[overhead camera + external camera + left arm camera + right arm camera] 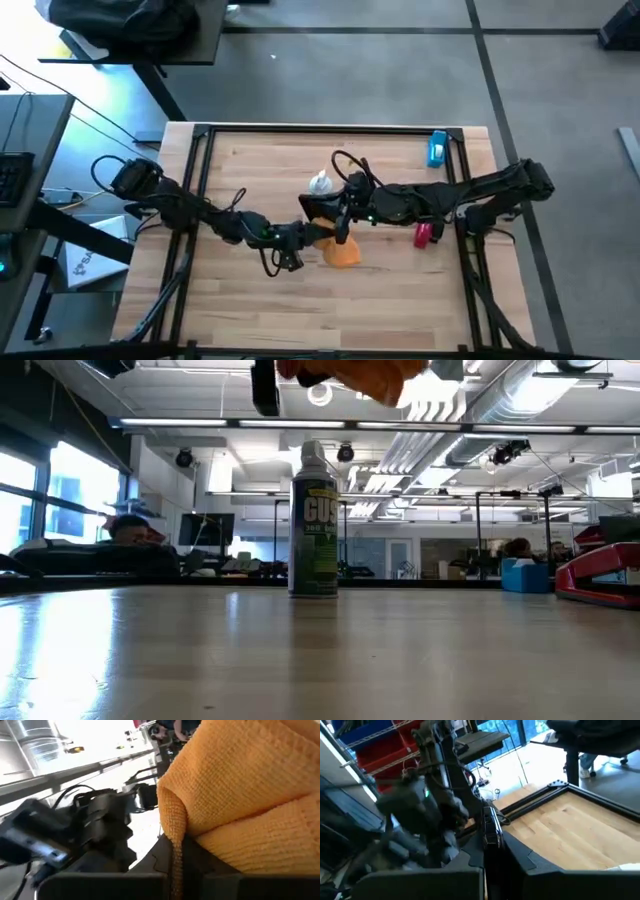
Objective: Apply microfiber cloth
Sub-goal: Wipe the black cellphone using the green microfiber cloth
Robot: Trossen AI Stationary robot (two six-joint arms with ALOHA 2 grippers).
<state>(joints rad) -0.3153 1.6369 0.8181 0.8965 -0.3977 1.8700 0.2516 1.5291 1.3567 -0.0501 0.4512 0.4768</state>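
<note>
Mid-worktop, your left gripper (318,238) pinches the microfiber cloth (342,252) aloft while your right gripper (330,212) clamps the black phone (491,827) edge-on just beyond; draw the cloth flat across its face, well short of the spray can (320,183) toward the far edge

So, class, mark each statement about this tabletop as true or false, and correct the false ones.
1. The microfiber cloth lies flat on the table. False: it is up in the air, pinched in the left gripper.
2. The spray can stands upright. True.
3. The blue object sits on the left arm's side. False: it is on the right arm's side, by the frame.
4. The cloth is orange. True.
</note>
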